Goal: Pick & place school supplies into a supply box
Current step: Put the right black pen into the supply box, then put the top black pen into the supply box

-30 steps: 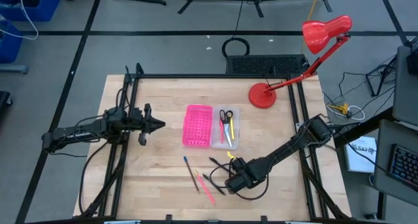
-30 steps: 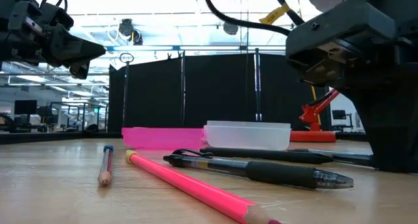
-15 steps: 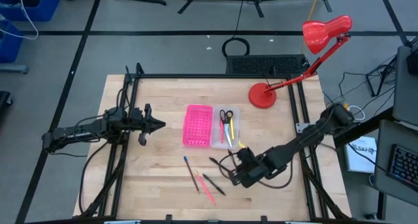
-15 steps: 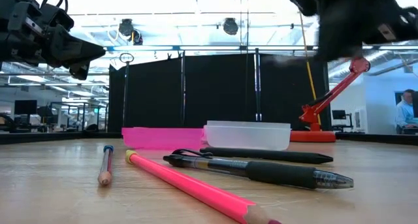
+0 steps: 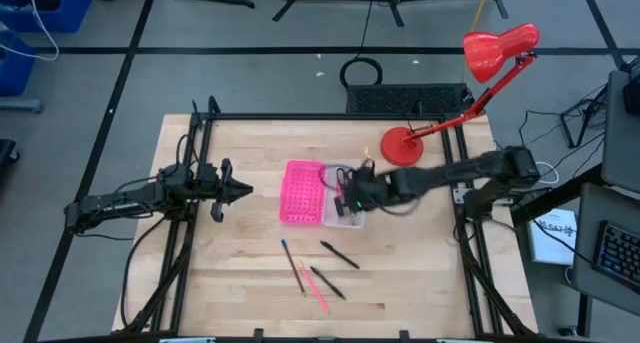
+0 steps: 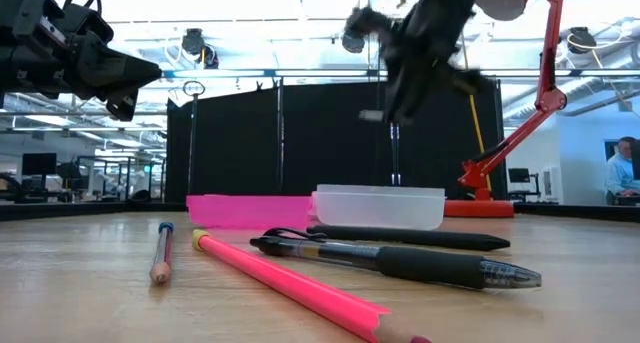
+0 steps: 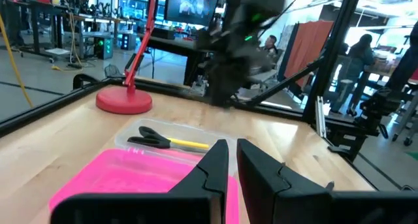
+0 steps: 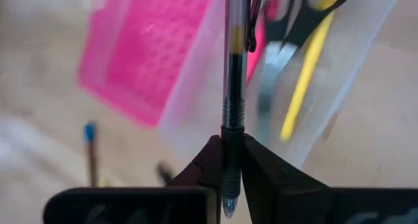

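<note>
- High view: pale wood table (image 5: 420,273) on a grey floor with dark tape lines. The right gripper (image 5: 348,193) reaches over the clear supply box (image 5: 356,219), which sits touching the pink tray (image 5: 303,192) mid-table. Red desk lamp (image 5: 470,83) stands at the far right corner. Left gripper (image 5: 238,191) waits over the table's left side. Loose on the near wood: blue pencil (image 5: 287,254), pink pencil (image 5: 316,293), two black pens (image 5: 340,255).
- Low view: big open hall, bright ceiling lights, black curtain panel (image 6: 330,138) behind the table; a person (image 6: 618,173) at far right. Supply box (image 6: 380,206) beside pink tray (image 6: 250,210); pens and pencils lie in front. Right gripper blurred above the box.
- Left wrist view: left fingers (image 7: 212,166) pressed close together, holding nothing. Scissors (image 7: 149,136) and yellow pencil (image 7: 189,144) lie in the box.
- Right wrist view: right gripper (image 8: 227,162) pinches a clear-barrel black pen (image 8: 233,67) above the box.
</note>
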{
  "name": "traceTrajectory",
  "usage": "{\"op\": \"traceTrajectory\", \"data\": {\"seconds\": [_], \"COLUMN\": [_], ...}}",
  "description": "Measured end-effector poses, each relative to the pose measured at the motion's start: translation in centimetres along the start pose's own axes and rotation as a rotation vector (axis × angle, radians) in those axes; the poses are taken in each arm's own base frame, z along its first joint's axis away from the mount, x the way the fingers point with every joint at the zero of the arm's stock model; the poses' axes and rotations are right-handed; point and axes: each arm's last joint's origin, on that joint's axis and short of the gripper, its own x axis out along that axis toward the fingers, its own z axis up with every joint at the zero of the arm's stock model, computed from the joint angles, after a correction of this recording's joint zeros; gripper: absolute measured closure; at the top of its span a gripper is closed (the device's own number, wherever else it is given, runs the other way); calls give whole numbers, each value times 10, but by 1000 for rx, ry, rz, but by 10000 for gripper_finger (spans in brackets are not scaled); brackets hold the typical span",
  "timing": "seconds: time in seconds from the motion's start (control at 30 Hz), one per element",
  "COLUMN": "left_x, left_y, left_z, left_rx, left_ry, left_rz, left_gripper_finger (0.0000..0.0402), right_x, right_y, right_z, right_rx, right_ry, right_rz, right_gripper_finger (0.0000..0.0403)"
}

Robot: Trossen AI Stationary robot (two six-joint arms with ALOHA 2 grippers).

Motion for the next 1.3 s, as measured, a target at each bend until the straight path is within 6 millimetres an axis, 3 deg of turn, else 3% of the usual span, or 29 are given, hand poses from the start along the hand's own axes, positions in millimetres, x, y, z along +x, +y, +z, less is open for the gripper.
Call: {"op": "traceTrajectory", "data": {"seconds": [0.23,0.5,0.73,0.97,1.13,1.3], "left_x": [0,0,0,0,0,0], "left_y": [0,0,0,0,0,0], "left_z": [0,0,0,0,0,0], "left_rx": [0,20,18,18,16,5], "left_ry": [1,0,0,0,0,1], "left_rz": [1,3,3,2,2,1], "left_gripper_finger": [360,360,360,360,360,360], "right_x": [53,89,90,88,72,41], "right_y": [-13,-20,-20,-20,-16,-10], "right_z": [29,31,32,33,34,31], "right_rx": [-8,-20,-46,-32,-62,-128], "right_ry": [93,214,189,163,149,68], "right_rz": [-33,-65,-70,-75,-29,13], "right_gripper_finger": [375,374,363,305,269,261]}}
